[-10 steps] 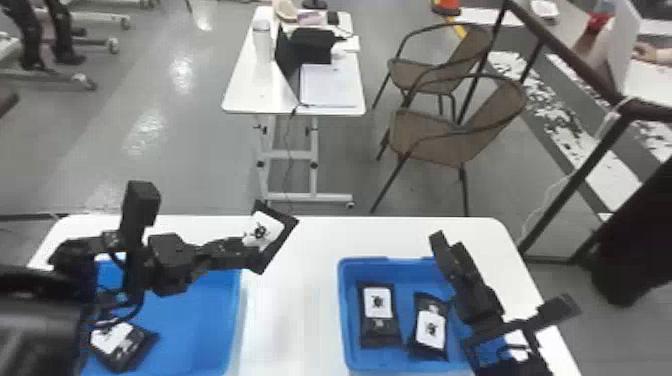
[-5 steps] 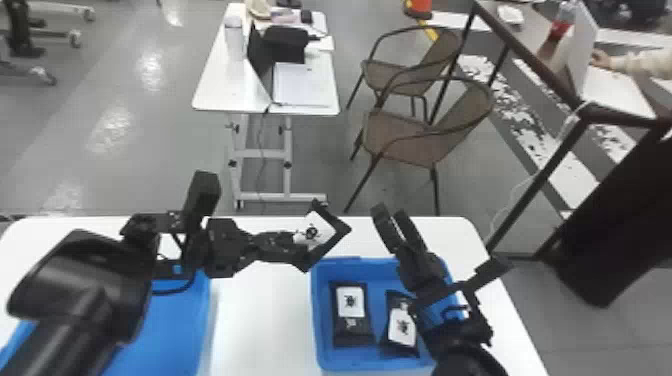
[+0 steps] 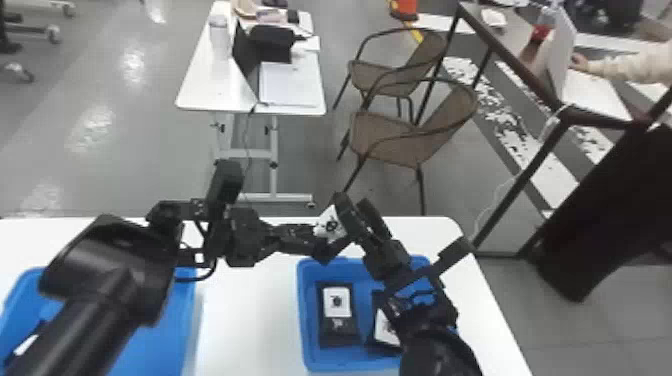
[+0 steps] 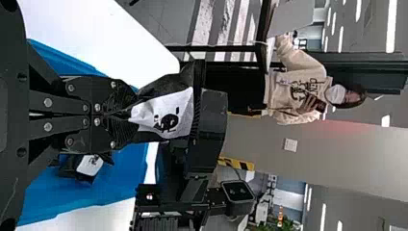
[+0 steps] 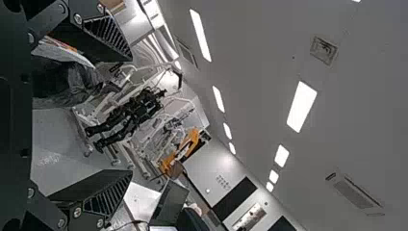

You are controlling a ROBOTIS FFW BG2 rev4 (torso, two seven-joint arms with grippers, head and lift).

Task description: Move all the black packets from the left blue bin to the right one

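Main risk: a clash. My left gripper (image 4: 126,115) is pressed together on one end of a black packet (image 4: 166,118), its white label creased at the grip. My right gripper (image 5: 130,115), fingers spread wide, is raised right beside the packet's free end; I cannot tell whether they touch. If the left swings inward with the right in place, a finger could snag the pouch and twist it loose. Release here would be doubtful too: the packet hangs near the far rim of the right bin (image 3: 306,320), so it could land on the table (image 3: 245,320). My right forearm overhangs that bin and might deflect a drop.

Containers: the right bin holds two packets, one lying flat by its left side (image 3: 337,325), label up, the other (image 3: 384,332) partly hidden under my right arm. In the left bin (image 3: 160,345), one packet (image 3: 24,345) is partly seen at the picture's edge; my left arm covers much of the rest. Transfer judged incomplete.
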